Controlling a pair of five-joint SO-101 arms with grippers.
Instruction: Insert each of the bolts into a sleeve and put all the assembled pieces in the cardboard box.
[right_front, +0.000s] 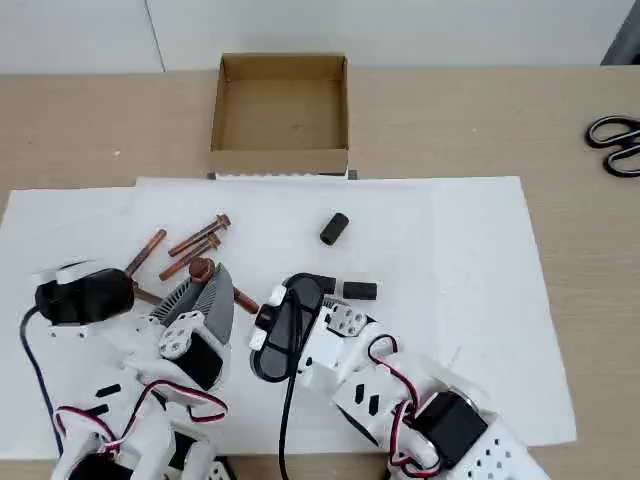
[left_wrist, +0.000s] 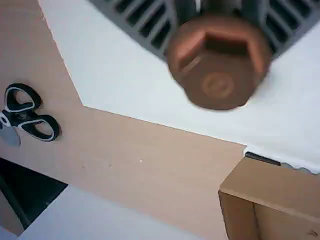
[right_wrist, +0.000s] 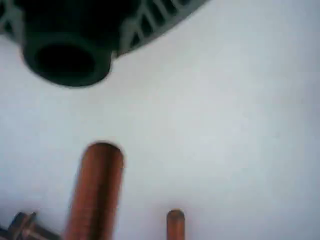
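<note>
My left gripper (right_front: 205, 282) is shut on a copper bolt (right_front: 222, 283); its hex head (left_wrist: 217, 62) looms close in the left wrist view. The shaft points toward my right gripper (right_front: 316, 288), which is shut on a black sleeve (right_wrist: 67, 59). The bolt's tip (right_wrist: 97, 192) lies a short way from the sleeve's open bore. Four loose bolts (right_front: 198, 236) lie on the white paper (right_front: 450, 260) to the left. Two loose sleeves rest on it, one (right_front: 334, 228) in the middle and one (right_front: 360, 291) beside the right gripper. The cardboard box (right_front: 283, 160) stands open at the back.
Black scissors (right_front: 615, 142) lie on the bare wood at the far right. A black camera unit (right_front: 85, 297) on the left arm hangs over the paper's left side. Open paper extends to the right of both grippers.
</note>
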